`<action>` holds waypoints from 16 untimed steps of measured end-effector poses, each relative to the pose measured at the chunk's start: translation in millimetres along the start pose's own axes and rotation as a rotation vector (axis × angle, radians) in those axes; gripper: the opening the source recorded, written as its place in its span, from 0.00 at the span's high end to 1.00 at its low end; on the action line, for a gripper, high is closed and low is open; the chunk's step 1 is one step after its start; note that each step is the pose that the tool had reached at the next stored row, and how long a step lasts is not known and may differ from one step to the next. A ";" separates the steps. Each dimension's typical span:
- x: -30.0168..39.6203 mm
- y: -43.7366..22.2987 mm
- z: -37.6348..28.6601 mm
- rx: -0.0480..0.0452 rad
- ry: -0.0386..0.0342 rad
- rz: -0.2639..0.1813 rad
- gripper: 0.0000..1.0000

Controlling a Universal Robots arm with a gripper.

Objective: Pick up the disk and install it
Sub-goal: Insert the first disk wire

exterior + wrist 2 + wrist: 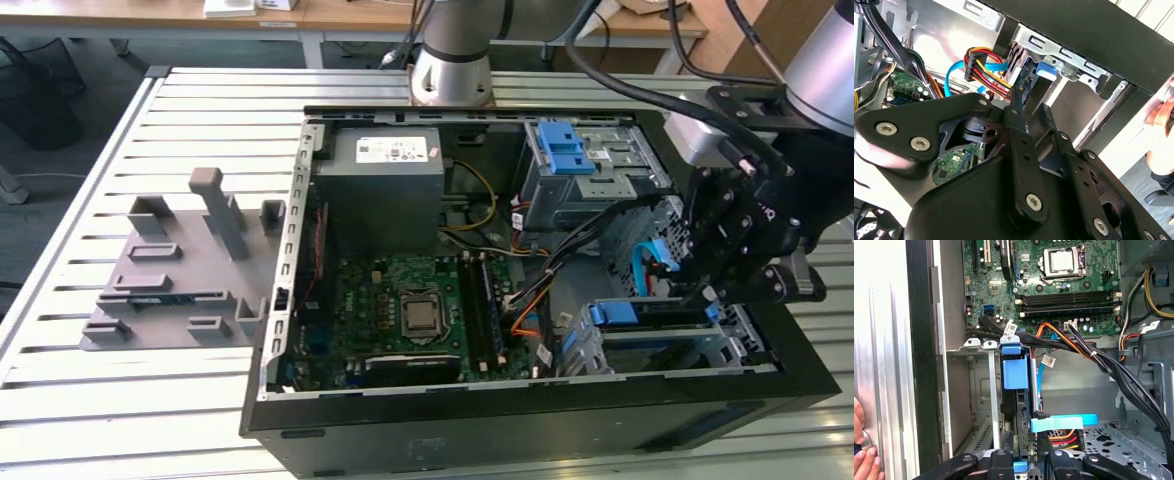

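Bench [200, 130] of pale metal slats carries all things here. The biggest of them is the black computer case [534, 425], open upward. In the exterior view the arm [454, 60] stands at the far wall of the case, and its black head hangs inside the case at the exterior view's right. On the bench beside the case, at the exterior view's left, rests a grey moulded fixture [174, 270]. Inside the case we see the grey power supply box [387, 180] at the far wall, the green motherboard [400, 310] in the middle, and a grey drive cage [587, 160] with a blue latch next to the box. The disk [1015, 375] stands on its edge in a metal bay in the corner of the case at the exterior view's right, by the near wall; its blue bracket looks out of the bay. The end effector [1024, 455] is narrow, part open at the near end of the disk. A black cable bundle [1114, 370] crosses the case just beside the bay. A person's hand [864, 462] shows just outside the case wall.
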State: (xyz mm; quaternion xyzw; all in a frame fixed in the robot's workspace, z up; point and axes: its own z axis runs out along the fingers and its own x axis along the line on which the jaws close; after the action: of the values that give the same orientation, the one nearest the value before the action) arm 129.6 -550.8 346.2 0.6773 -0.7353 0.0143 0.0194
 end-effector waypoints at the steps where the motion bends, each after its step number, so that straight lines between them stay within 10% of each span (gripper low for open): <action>1: 0.0 0.0 -0.3 0.0000 0.0000 0.000 0.67; 16: 0.3 0.0 -5.5 0.0000 0.0001 0.000 0.67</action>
State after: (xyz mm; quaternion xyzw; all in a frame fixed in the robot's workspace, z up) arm 129.6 -550.8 351.6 0.6773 -0.7353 0.0144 0.0194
